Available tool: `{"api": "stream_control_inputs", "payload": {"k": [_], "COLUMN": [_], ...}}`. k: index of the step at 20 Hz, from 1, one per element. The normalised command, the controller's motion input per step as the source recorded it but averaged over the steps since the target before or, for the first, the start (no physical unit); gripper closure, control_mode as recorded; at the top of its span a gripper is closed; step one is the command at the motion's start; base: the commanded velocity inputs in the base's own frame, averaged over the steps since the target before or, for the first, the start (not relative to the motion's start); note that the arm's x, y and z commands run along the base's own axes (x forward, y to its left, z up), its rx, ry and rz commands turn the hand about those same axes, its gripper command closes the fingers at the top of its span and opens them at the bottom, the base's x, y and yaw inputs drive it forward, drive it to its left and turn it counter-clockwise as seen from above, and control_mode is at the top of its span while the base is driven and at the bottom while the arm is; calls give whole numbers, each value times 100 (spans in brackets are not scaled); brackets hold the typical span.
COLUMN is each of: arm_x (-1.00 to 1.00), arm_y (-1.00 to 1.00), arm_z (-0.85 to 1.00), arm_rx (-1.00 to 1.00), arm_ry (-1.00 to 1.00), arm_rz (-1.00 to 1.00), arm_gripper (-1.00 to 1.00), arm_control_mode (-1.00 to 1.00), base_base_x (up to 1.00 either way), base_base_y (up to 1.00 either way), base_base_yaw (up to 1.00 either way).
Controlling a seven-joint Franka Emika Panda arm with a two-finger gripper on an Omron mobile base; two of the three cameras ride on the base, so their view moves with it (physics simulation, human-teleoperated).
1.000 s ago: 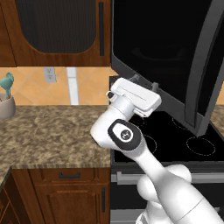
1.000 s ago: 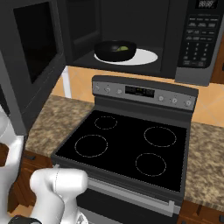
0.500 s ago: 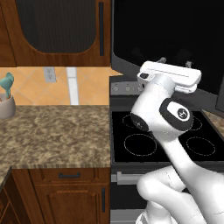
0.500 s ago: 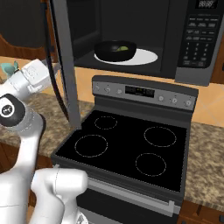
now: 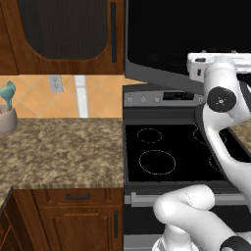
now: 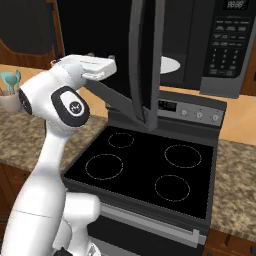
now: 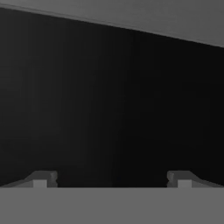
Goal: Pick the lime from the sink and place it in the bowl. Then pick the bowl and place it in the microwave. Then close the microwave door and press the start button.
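The microwave door (image 6: 146, 65), a glossy black panel with grey trim, stands half shut and shows at a slant in the right base view. From the left base view it is a broad black face (image 5: 166, 39). My gripper (image 6: 107, 67) rests against the door's outer side, open with nothing between its fingers. In the hand view the gripper (image 7: 111, 179) faces the dark door panel (image 7: 109, 96) closely, fingertips (image 7: 41, 178) wide apart. The microwave (image 6: 230, 45) shows its keypad at the right. The bowl and lime are hidden behind the door. The sink is out of view.
Below the microwave sits a black stove (image 6: 145, 165) with several burner rings and a grey control strip (image 6: 192, 111). Speckled granite counter (image 5: 59, 147) runs to the left, with a cup of teal utensils (image 5: 7, 110) at its far end. Wooden cabinets (image 5: 63, 29) hang above.
The door has swung from wide open to about half shut, with my hand moving right along with it. The bowl and lime, visible inside before, are now covered by the door.
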Motion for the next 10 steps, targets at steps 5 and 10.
{"api": "stream_control_inputs", "payload": {"k": [5,10], "arm_x": [95,83], "arm_y": [-45,-53], "arm_z": [6,0], "arm_rx": [9,8], "arm_ry": [26,15], "arm_rz": [12,17], "arm_gripper": [-100,-100], "arm_control_mode": [-100,-100], "base_base_x": [0,0], "base_base_y": [0,0], "base_base_yaw": [0,0]}}
